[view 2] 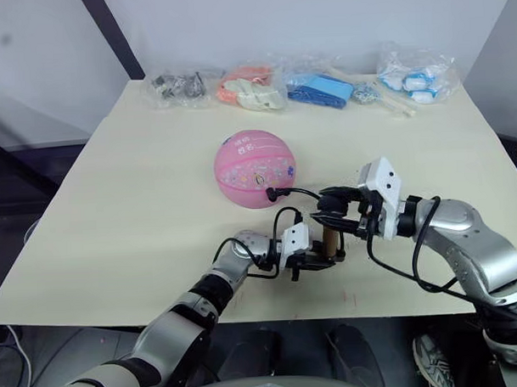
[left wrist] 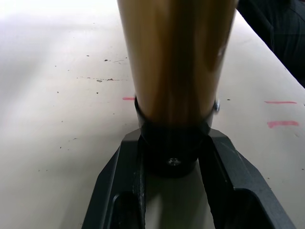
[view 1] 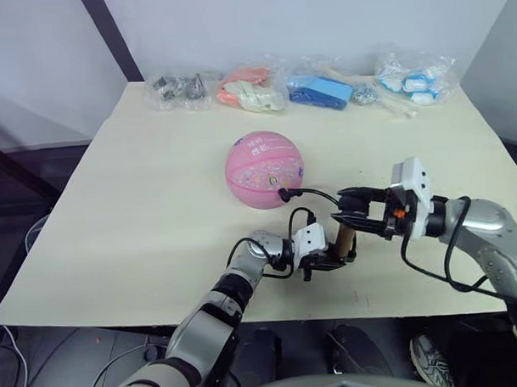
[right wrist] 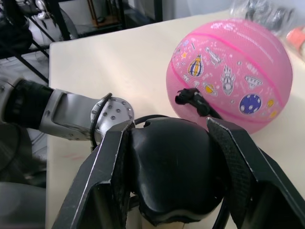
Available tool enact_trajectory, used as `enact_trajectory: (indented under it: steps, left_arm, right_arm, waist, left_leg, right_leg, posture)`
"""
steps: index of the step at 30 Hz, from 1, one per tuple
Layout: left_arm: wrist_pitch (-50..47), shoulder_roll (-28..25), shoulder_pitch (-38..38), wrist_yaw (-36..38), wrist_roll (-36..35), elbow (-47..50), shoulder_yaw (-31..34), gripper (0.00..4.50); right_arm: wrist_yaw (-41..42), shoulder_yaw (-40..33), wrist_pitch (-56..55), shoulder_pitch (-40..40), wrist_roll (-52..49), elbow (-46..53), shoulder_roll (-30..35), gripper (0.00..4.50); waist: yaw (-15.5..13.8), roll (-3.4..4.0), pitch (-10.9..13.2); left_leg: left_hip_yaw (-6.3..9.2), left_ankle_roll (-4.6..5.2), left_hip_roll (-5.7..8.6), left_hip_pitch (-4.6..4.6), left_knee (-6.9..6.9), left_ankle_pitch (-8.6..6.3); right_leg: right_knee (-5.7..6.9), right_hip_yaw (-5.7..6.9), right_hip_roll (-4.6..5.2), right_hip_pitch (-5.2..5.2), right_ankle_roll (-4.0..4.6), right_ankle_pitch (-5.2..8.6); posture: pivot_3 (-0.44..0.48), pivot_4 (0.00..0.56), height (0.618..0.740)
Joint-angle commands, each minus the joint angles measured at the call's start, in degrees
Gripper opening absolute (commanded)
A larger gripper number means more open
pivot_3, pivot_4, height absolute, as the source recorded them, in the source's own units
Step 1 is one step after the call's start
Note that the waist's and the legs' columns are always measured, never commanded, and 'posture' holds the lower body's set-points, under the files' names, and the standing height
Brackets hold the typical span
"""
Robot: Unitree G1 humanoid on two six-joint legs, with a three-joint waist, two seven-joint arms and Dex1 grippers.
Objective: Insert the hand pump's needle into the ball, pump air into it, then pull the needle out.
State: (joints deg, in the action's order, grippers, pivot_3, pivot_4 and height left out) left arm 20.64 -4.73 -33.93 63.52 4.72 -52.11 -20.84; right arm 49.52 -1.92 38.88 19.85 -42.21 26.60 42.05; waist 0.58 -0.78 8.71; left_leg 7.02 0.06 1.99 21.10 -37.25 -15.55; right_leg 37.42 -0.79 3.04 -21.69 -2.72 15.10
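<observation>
- Gold-bronze metal, the hand pump [view 1: 342, 238] stands upright near the front edge of the table [view 1: 115, 215], at about five o'clock from the ball [view 1: 264, 169], its long axis vertical and its handle end up.
- The left gripper [view 1: 329, 261] pinches the black base cap, and the right gripper [view 1: 351, 211] clamps the black handle [right wrist: 174, 171] on top.
- The barrel looks stiff, smooth and likely slippery; the caps seem the surer hold.
- The thin black hose [view 1: 314, 193] loops limply from the pump to the ball's near side, its tip at the valve [right wrist: 188, 98]; the needle itself is too small to make out.
- The pink ball looks round, light and free to roll, so hard strokes could nudge it.
</observation>
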Motion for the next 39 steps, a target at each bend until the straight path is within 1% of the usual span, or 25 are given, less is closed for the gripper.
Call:
enact_trajectory:
  steps: [1, 6, 10, 14, 17, 20, 24, 29, 36, 39]
  left_arm:
    - [-1.83, -1.07, 1.72, -0.55, 3.14, -4.13, -1.96, 1.11]
    - [-1.71, -1.10, 1.68, -0.55, 3.19, -4.30, -2.00, 1.11]
    - [-1.66, -1.12, 1.69, -0.58, 3.24, -4.35, -2.02, 1.11]
    - [-1.62, -1.14, 1.73, -0.63, 3.27, -4.34, -2.04, 1.11]
    - [-1.64, -1.13, 1.76, -0.60, 3.24, -4.31, -2.04, 1.11]
    - [-1.66, -1.08, 1.77, -0.66, 3.22, -4.27, -2.02, 1.11]
    - [-1.69, -1.12, 1.87, -0.67, 3.19, -4.12, -2.01, 1.11]
    - [-1.77, -1.27, 1.93, -0.65, 3.22, -3.96, -2.06, 1.11]
    - [-1.90, -1.35, 1.92, -0.71, 3.18, -3.67, -2.02, 1.11]
    - [-1.95, -1.36, 2.04, -0.70, 3.16, -3.51, -2.06, 1.11]
  right_arm:
    - [-1.24, -6.54, 3.19, 4.95, -7.38, 3.58, 1.52, 1.93]
    - [-2.36, -11.08, 8.44, 10.24, -14.44, 2.90, 5.18, 1.93]
    - [-4.04, -13.36, 11.38, 14.96, -19.33, 1.12, 6.78, 1.93]
    - [-4.49, -13.64, 12.24, 17.84, -20.63, -0.33, 7.84, 1.93]
    - [-4.16, -13.14, 11.99, 17.66, -20.10, -0.49, 8.07, 1.93]
    - [-2.85, -10.65, 10.03, 13.09, -16.56, 1.33, 7.35, 1.93]
    - [-2.19, -6.49, 5.16, 6.29, -11.04, 3.22, 4.44, 1.93]
    - [-2.21, -0.91, -0.30, 0.13, -4.50, 3.73, 0.20, 1.93]
    - [-1.05, 6.95, -9.91, -7.48, 7.26, -0.12, -3.83, 1.93]
    - [-1.46, 8.10, -12.76, -9.09, 9.92, -2.47, -5.65, 1.93]
  waist:
    - [-0.01, -0.01, 0.00]
    - [-0.04, -0.03, 0.04]
    - [-0.04, 0.00, 0.06]
    - [-0.07, -0.01, 0.06]
    - [-0.06, -0.02, 0.06]
    - [-0.13, -0.03, 0.05]
    - [-0.07, -0.06, 0.01]
    - [0.04, -0.14, -0.09]
    - [0.07, -0.24, -0.19]
    - [0.10, -0.25, -0.22]
  left_leg:
    - [0.00, 0.00, 0.00, 0.00, 0.01, 0.00]
    - [0.03, 0.00, -0.01, 0.06, 0.00, 0.00]
    - [0.02, 0.00, -0.01, 0.06, 0.00, 0.00]
    - [0.01, 0.01, -0.01, 0.07, 0.00, 0.00]
    - [0.00, 0.01, -0.01, 0.11, 0.00, 0.00]
    - [0.00, 0.01, -0.01, 0.11, -0.01, 0.00]
    - [0.02, 0.00, -0.02, 0.06, 0.00, 0.00]
    - [-0.03, 0.00, -0.03, -0.08, 0.00, 0.00]
    - [-0.06, 0.00, -0.05, -0.17, 0.03, 0.00]
    - [-0.08, 0.00, -0.05, -0.22, 0.04, 0.00]
  right_leg:
    - [0.00, 0.00, 0.00, 0.00, 0.00, 0.00]
    - [-0.05, 0.04, 0.01, 0.01, 0.00, 0.00]
    - [-0.04, 0.03, 0.02, -0.01, 0.01, 0.00]
    - [-0.04, 0.02, 0.02, -0.03, 0.01, 0.00]
    - [-0.04, 0.02, 0.03, -0.06, 0.01, -0.01]
    - [-0.03, 0.02, 0.03, -0.06, 0.01, -0.01]
    - [-0.03, 0.04, 0.01, -0.02, 0.00, 0.00]
    - [0.00, 0.00, -0.01, 0.07, -0.17, 0.10]
    - [-0.01, -0.02, -0.04, 0.12, -0.19, 0.11]
    - [0.00, -0.05, -0.04, 0.13, -0.20, 0.12]
  posture:
    - [0.000, 0.150, 0.740]
    - [0.000, 0.150, 0.740]
    - [0.000, 0.150, 0.740]
    - [0.000, 0.150, 0.740]
    - [0.000, 0.150, 0.740]
    - [0.000, 0.150, 0.740]
    - [0.000, 0.150, 0.740]
    - [0.000, 0.150, 0.740]
    - [0.000, 0.150, 0.740]
    - [0.000, 0.150, 0.740]
